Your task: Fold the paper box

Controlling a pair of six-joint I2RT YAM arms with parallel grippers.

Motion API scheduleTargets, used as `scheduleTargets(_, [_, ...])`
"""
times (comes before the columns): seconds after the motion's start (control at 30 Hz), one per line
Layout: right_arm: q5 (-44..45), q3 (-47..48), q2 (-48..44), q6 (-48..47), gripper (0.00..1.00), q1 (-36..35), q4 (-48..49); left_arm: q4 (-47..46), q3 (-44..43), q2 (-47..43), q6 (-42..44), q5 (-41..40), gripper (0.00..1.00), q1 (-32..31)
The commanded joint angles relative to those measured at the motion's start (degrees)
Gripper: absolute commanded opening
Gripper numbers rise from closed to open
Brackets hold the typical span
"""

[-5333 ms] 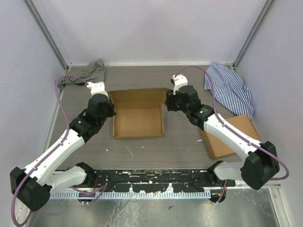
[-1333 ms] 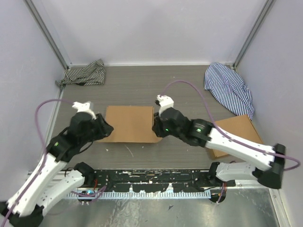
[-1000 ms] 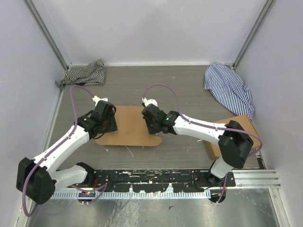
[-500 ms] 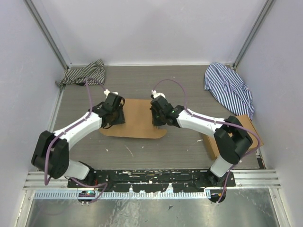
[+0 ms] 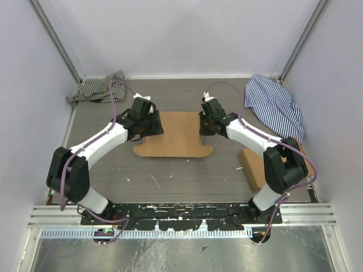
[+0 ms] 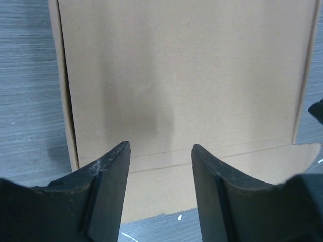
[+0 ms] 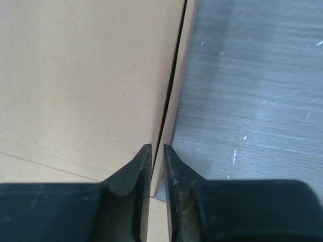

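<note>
Grey wood-grain tabletop (image 5: 170, 181) is seen to carry everything. The largest thing on it is the paper box (image 5: 176, 133), laid near the middle between the two arms. A plain brown panel is shown uppermost, and a flap with rounded corners is spread flat along the near edge. The box is judged to be set there so that one side can be reached by each arm.

A second cardboard box (image 5: 254, 170) is left near the right edge, partly hidden beneath the right arm and apart from the work. A blue-striped cloth (image 5: 275, 105) is bunched in the far right corner and a dark-striped cloth (image 5: 102, 88) in the far left, both well apart from the paper box.

The left pincer (image 6: 160, 161) is held released above the box's left part. Only the panel's surface is seen between its spread fingers and nothing is grasped. It is judged to be poised to press the panel or take the left wall.

The right pincer (image 7: 157, 151) is drawn to a thin slit on the box's right edge, where a dark seam divides the panel from a narrow side wall. Cardboard colour is seen in the slit, so the wall is judged to be pinched, though the contact is hidden. The near flap is not yet tucked.
</note>
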State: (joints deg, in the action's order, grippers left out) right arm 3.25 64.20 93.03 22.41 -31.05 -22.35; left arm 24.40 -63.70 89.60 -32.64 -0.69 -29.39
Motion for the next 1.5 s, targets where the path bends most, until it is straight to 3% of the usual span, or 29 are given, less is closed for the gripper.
scheduleTargets(0.0, [1.5,4.8,-3.3,-3.4,0.27,0.8,-1.7,2.4,-0.2,-7.1,3.1,-2.3,0.62,0.0])
scheduleTargets(0.07, [1.5,3.3,-6.8,-3.1,0.46,0.7,-1.4,2.4,3.3,-11.8,3.9,-5.7,0.68,0.1])
scheduleTargets(0.13, [-0.2,-0.4,-11.5,-2.0,0.61,0.8,-0.1,1.7,8.5,-17.4,3.1,-8.6,0.83,0.1])
scheduleTargets(0.17, [-1.5,-2.8,-13.9,-1.3,0.68,0.8,1.0,0.6,11.5,-21.0,2.6,-9.2,0.86,0.3])
scheduleTargets(0.2, [-3.5,-5.2,-15.9,-0.5,0.88,0.8,2.1,-1.1,14.9,-24.1,2.1,-9.4,0.89,0.3])
scheduleTargets(0.27, [-7.6,-8.8,-19.0,1.2,0.98,0.7,3.1,-5.9,22.8,-29.6,0.6,-8.9,0.94,0.4])
scheduleTargets(0.37, [-11.5,-13.0,-20.9,3.4,1.00,0.7,5.2,-13.1,30.2,-35.7,0.6,-8.7,0.98,0.5])
scheduleTargets(0.5, [-10.8,-17.4,-22.2,4.9,1.00,0.6,8.9,-14.2,31.1,-37.4,2.6,-11.1,0.99,0.5])
scheduleTargets(0.7, [-9.3,-16.7,-19.7,5.1,1.00,-1.6,8.2,-11.5,25.5,-30.8,4.3,-11.8,0.98,0.5])
scheduleTargets(0.9, [1.9,-12.0,-15.6,5.0,1.00,-8.9,1.3,-12.3,23.4,-24.0,6.1,-12.1,0.98,0.5])
scheduleTargets(1.07, [7.7,-9.8,-12.1,5.9,1.00,-9.9,-1.6,-14.0,22.9,-20.5,6.3,-11.2,0.98,0.4])
scheduleTargets(1.47, [7.2,-8.9,-10.2,4.6,1.00,-9.9,-1.1,-17.3,24.3,-18.5,7.1,-8.2,0.98,0.5])
